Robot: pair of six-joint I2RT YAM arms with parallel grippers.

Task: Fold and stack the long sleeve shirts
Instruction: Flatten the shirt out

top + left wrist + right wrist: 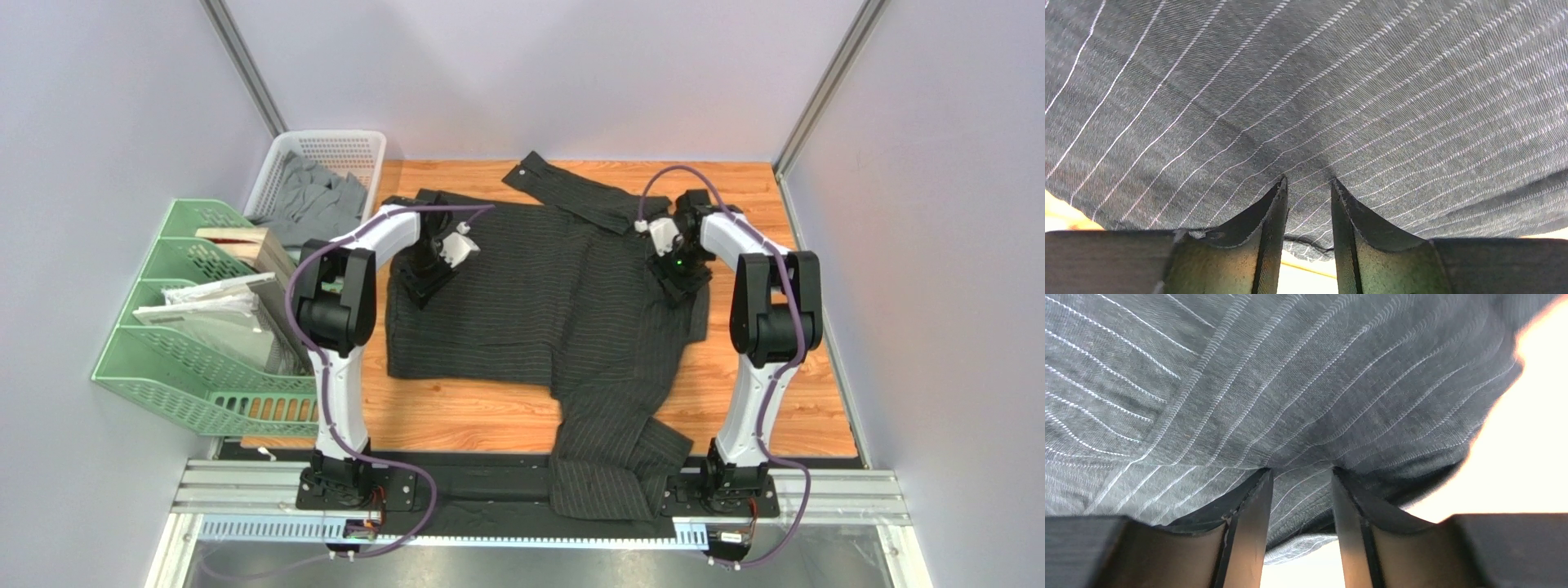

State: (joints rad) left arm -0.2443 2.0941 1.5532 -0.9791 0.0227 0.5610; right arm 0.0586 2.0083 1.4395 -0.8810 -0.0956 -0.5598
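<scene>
The left gripper (1309, 182) is down on the shirt (540, 306) near its far left part, and the right gripper (1301, 471) is down on it near the far right edge, so both of the two tools are at the cloth at once. Each has its two fingers (1266, 233) drawn partway together with a narrow gap between them, and pinstriped fabric fills that gap; I can't tell whether either one has really pinched the cloth or is only pressing into it. There is one shirt out here, dark with pale stripes, lying spread over the wooden table (491, 423). One sleeve (607, 453) trails toward the arms and hangs over the near edge, between the two bases. A second sleeve (570, 190) lies slanted along the far edge. Off to the left stands one white basket (276, 172) with grey cloth (313, 202) in it, and just beside it one green tiered rack (160, 380) holding some papers.
</scene>
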